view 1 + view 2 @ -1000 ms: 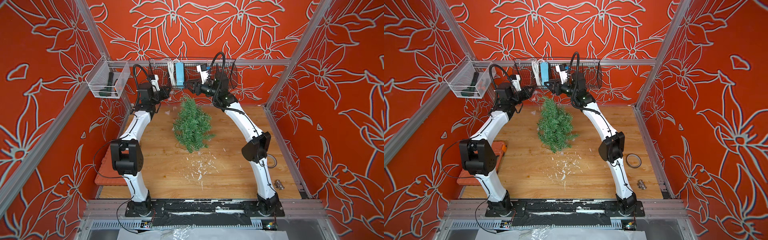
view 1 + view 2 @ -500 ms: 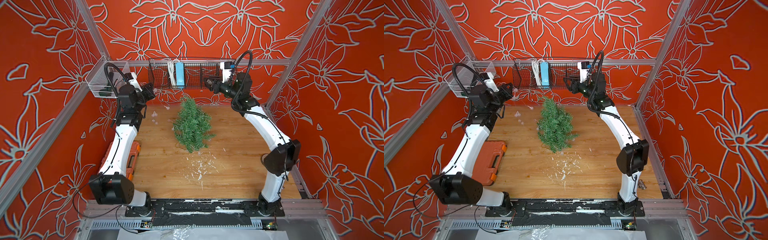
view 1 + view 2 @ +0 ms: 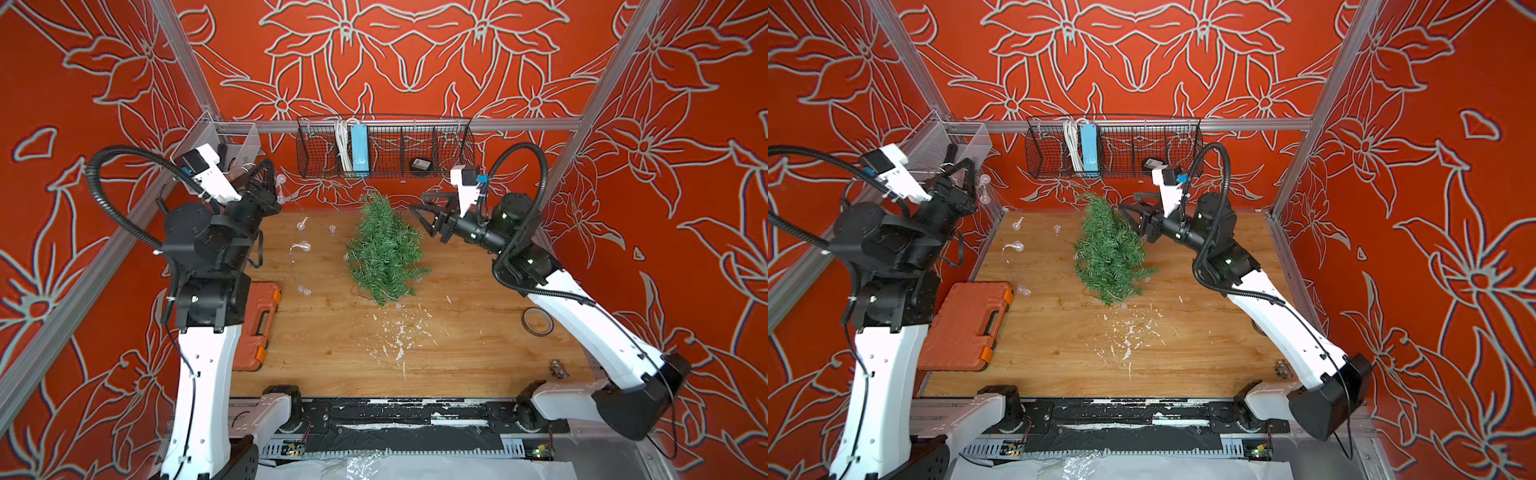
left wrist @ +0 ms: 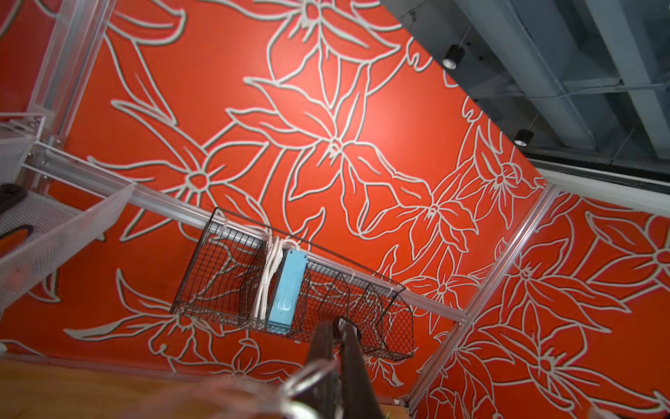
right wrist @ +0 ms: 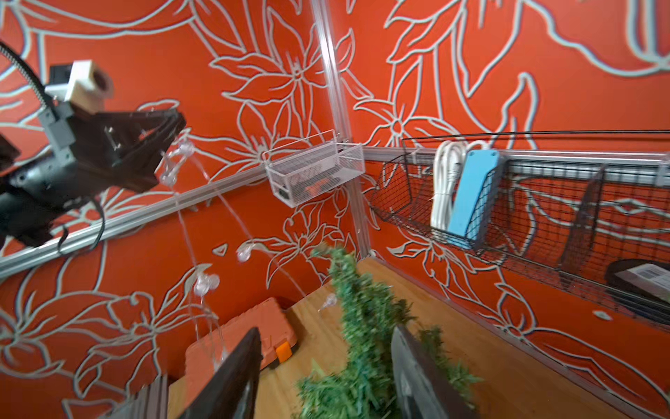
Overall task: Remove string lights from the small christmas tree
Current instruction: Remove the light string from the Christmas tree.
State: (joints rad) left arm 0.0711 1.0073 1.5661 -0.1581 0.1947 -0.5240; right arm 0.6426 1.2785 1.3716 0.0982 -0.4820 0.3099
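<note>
The small christmas tree point(image 3: 384, 249) point(image 3: 1111, 253) lies on the wooden table, tip toward the back wall. My left gripper point(image 3: 270, 174) point(image 3: 969, 170) is raised at the back left, shut on the string lights point(image 3: 305, 247) point(image 3: 1017, 247). The thin wire with its clear bulbs hangs from the jaws and runs down to the tree, with one bulb point(image 3: 399, 306) by the tree's base. In the right wrist view the strand point(image 5: 203, 283) drops from the left gripper point(image 5: 174, 123). My right gripper point(image 3: 417, 200) point(image 5: 326, 330) is open just right of the treetop point(image 5: 366, 326), holding nothing.
An orange tool case point(image 3: 259, 320) lies at the table's left edge. A wire basket point(image 3: 449, 145) on the back wall holds a blue box point(image 3: 358, 147) and a white cable. A clear bin point(image 3: 245, 143) hangs back left. A tape roll point(image 3: 537, 321) and white flakes point(image 3: 399, 336) lie on the table.
Both grippers left the treetop. The left arm swung left and up, pulling the lights off the tree. The right arm swung right, then drew back beside the tree, its jaws widening.
</note>
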